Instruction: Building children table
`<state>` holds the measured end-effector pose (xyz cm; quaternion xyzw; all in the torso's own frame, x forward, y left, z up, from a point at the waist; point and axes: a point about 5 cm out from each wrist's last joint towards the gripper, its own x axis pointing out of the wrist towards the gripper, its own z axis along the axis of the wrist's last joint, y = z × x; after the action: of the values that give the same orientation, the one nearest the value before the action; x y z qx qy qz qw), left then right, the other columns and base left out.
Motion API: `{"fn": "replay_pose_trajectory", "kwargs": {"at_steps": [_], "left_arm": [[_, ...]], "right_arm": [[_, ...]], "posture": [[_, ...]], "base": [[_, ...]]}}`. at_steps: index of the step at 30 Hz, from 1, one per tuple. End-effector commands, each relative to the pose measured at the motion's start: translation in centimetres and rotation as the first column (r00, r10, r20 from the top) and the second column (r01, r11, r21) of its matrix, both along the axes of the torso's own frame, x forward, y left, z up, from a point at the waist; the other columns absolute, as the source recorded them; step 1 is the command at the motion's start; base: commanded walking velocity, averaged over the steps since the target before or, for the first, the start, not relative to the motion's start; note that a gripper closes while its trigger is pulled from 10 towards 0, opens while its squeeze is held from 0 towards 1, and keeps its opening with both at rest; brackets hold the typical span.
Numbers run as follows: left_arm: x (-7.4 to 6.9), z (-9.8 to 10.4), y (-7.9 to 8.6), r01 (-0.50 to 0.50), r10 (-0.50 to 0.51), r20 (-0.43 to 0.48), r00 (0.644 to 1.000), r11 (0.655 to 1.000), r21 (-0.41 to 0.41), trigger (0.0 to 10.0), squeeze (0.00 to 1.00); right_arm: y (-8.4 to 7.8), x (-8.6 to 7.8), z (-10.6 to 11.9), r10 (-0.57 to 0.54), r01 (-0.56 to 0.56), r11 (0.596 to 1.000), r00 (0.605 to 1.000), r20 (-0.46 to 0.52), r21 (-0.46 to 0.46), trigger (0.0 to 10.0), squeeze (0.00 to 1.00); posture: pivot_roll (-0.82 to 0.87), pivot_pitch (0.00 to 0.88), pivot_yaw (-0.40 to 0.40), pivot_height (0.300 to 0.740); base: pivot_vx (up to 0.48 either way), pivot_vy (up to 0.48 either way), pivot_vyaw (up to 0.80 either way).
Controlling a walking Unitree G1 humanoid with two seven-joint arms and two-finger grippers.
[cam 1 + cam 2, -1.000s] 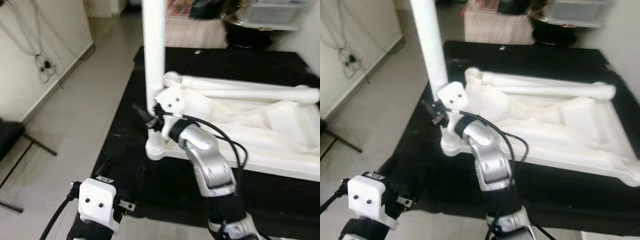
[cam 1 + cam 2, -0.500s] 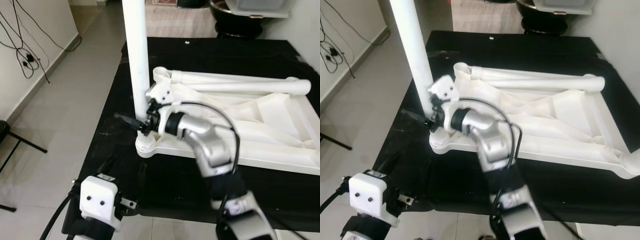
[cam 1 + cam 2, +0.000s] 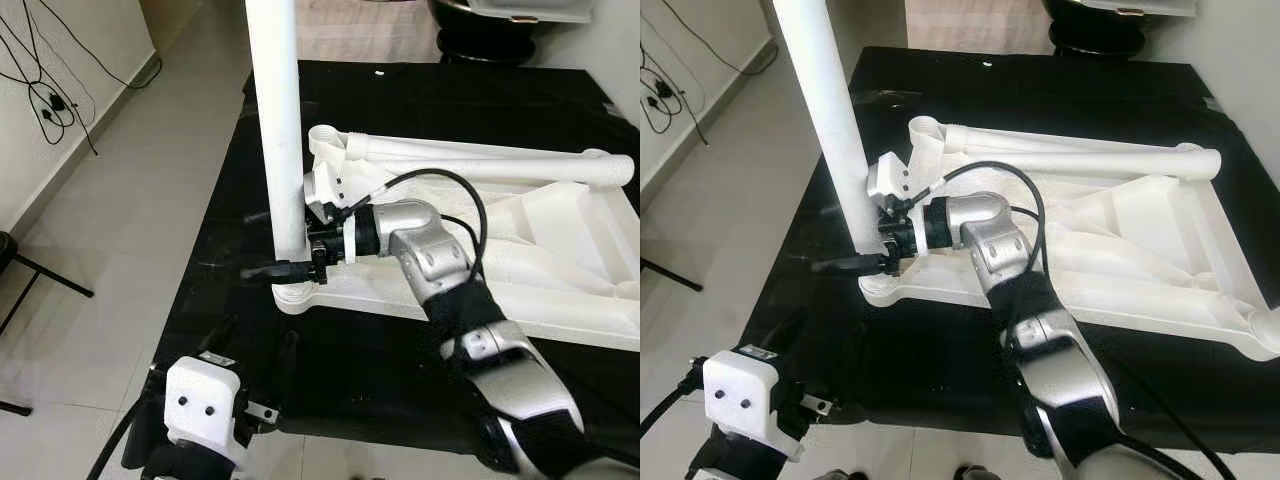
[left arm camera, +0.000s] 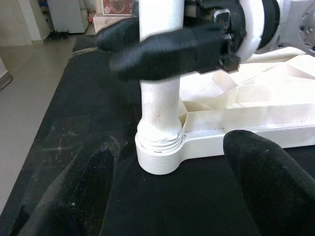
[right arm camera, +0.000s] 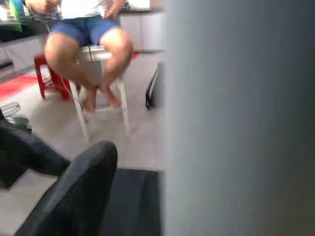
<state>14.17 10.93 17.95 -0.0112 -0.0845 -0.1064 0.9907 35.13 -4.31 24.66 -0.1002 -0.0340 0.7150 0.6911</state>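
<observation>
— Right gripper [image 3: 285, 268]?
— Clamped around upright white leg [image 3: 277, 130], low, just above its socket.
— Tabletop [image 3: 560, 250]?
— Upside down on black mat [image 3: 230, 300], leg at its 9 o'clock corner.
— Left gripper [image 4: 167, 182]?
— Spread wide, near leg base.

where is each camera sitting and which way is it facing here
Left eye view: on the head, looking forward and down at the white table top on the black mat; right tool at the upright leg, left tool low.
Right eye view: the same scene, shifted sideways.
Left wrist view: held above the mat, facing the leg's threaded base; its own fingers frame it.
Right wrist view: beside the leg, facing a seated person.
Shared: the leg and right tool.
</observation>
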Motion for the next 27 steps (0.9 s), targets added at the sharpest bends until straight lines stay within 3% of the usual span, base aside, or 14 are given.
{"fn": "replay_pose_trajectory", "kwargs": {"at_steps": [1,2,3,12,19,20,21,23,24,25,26,27], "left_arm": [[-0.3,0.0,-0.1,-0.002,0.002,-0.014,1.000,1.000,-0.001,10.0,0.00],[-0.3,0.0,-0.1,-0.002,0.002,-0.014,1.000,1.000,-0.001,10.0,0.00],[-0.4,0.0,-0.2,-0.001,0.001,-0.017,1.000,1.000,-0.002,10.0,0.00],[-0.4,-0.2,-0.3,0.002,-0.002,-0.025,1.000,1.000,-0.004,10.0,0.00],[-0.5,-0.3,-0.2,0.001,-0.001,-0.025,1.000,1.000,-0.006,10.0,0.00],[-0.5,-0.3,-0.1,0.000,0.000,-0.025,1.000,1.000,-0.005,10.0,0.00],[-0.5,-0.3,-0.1,0.000,0.000,-0.025,1.000,1.000,-0.005,10.0,0.00],[-0.6,-0.3,0.0,0.001,-0.001,-0.024,1.000,1.000,-0.004,10.0,0.00],[-0.5,-0.3,0.0,0.001,-0.001,-0.025,1.000,1.000,-0.003,10.0,0.00],[-0.4,-0.2,0.1,0.003,-0.003,-0.024,1.000,1.000,-0.003,10.0,0.00],[-0.4,-0.2,0.1,0.003,-0.003,-0.024,1.000,1.000,-0.003,10.0,0.00],[-0.4,-0.2,0.1,0.004,-0.004,-0.023,1.000,1.000,-0.002,10.0,0.00]], "right_arm": [[0.3,0.2,0.6,0.034,-0.034,0.999,0.999,-0.006,0.041,3.6,0.00],[0.3,0.2,0.6,0.034,-0.034,0.999,0.999,-0.006,0.041,3.6,0.00],[0.3,0.4,0.9,0.048,-0.047,0.997,0.999,-0.016,0.057,0.0,0.00],[-0.1,0.5,0.6,0.106,-0.105,0.992,0.994,-0.010,0.068,0.0,0.00],[-1.4,0.2,-0.6,0.032,-0.034,0.998,0.999,0.031,0.061,0.0,0.00],[-2.1,0.7,-2.2,-0.326,0.326,0.940,0.945,-0.011,0.099,0.0,0.00],[-2.1,0.7,-2.2,-0.326,0.326,0.940,0.945,-0.011,0.099,0.0,0.00],[-2.6,1.0,-3.0,-0.547,0.548,0.828,0.836,-0.043,0.117,0.0,0.00],[-3.7,1.5,-4.0,-0.795,0.793,0.603,0.606,-0.012,0.089,0.0,0.00],[-4.0,-0.4,-5.2,-0.844,0.841,0.536,0.536,0.012,0.074,0.0,0.00],[-4.0,-0.4,-5.2,-0.844,0.841,0.536,0.536,0.012,0.074,0.0,0.00],[-4.4,-1.9,-5.8,-0.872,0.869,0.489,0.489,0.023,0.069,0.0,0.00]], "posture": [[0.14,0.203,-0.055,0.740],[0.14,0.203,-0.055,0.740],[0.13,0.202,-0.055,0.740],[0.13,0.194,-0.054,0.740],[0.11,0.190,-0.059,0.740],[0.10,0.196,-0.065,0.740],[0.10,0.196,-0.065,0.740],[0.10,0.196,-0.065,0.740],[0.10,0.198,-0.063,0.740],[0.09,0.201,-0.051,0.740],[0.09,0.201,-0.051,0.740],[0.09,0.201,-0.051,0.740]], "base": [[0.000,0.000,0.00],[0.000,0.000,0.00],[0.000,0.000,0.00],[0.000,0.000,0.00],[0.000,0.000,0.00],[0.000,0.000,0.00],[0.000,0.000,0.00],[0.000,0.000,0.00],[0.000,0.000,0.00],[0.000,0.000,0.00],[0.000,0.000,0.00],[0.000,0.000,0.00]]}}
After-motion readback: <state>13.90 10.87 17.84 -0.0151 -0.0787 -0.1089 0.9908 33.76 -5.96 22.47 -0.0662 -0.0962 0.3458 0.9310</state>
